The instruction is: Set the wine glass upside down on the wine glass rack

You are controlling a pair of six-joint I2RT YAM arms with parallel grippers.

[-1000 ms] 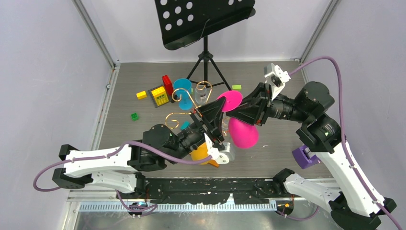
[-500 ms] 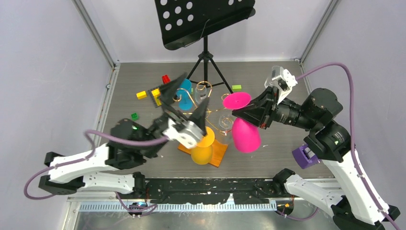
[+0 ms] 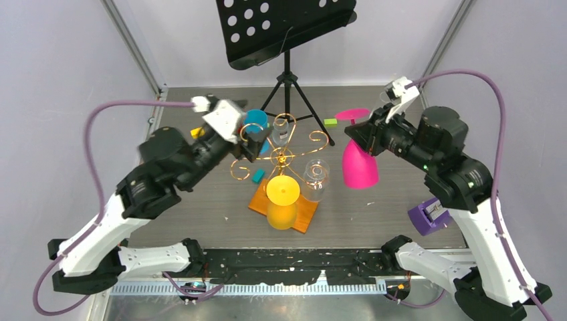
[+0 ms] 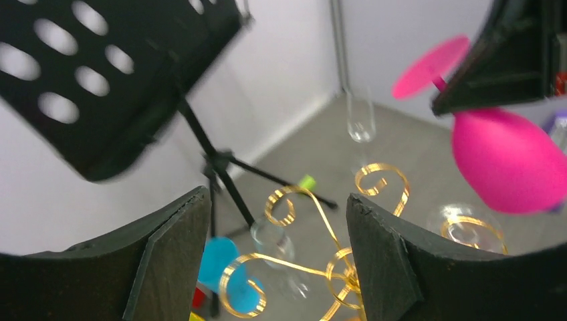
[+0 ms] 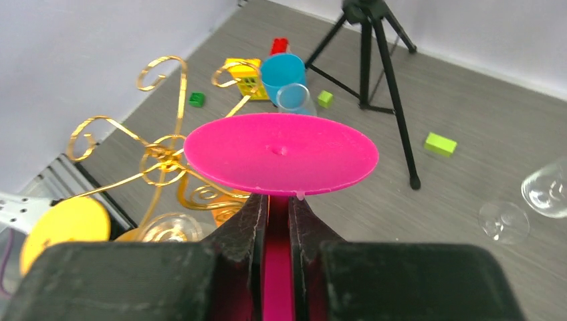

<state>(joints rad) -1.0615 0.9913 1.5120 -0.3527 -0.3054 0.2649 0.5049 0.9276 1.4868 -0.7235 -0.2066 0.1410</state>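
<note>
Pink wine glass (image 3: 359, 167), who has it?

I do, in my right gripper (image 5: 277, 208). Its two fingers (image 5: 244, 227) pinch the stem just under the foot, so the glass hangs upside down, bowl below and flat foot on top.

And where is that against the wine glass rack (image 3: 281, 158)?

To the rack's right in the overhead view, apart from its gold loops and hooked on none of them. How high the rim hangs over the table (image 3: 391, 200) I cannot rightly judge from above. A yellow wine glass (image 3: 281, 200) hangs inverted over the orange base (image 3: 306, 212), with a clear wine glass (image 3: 315, 180) just beside it on the right.

Your left gripper (image 4: 277, 198)?

Spread wide with nothing between the fingers, raised at the rack's far left, near a blue cup (image 3: 254, 120). Its camera looks between them at the loops, with the black music stand (image 3: 287, 30) behind
</note>
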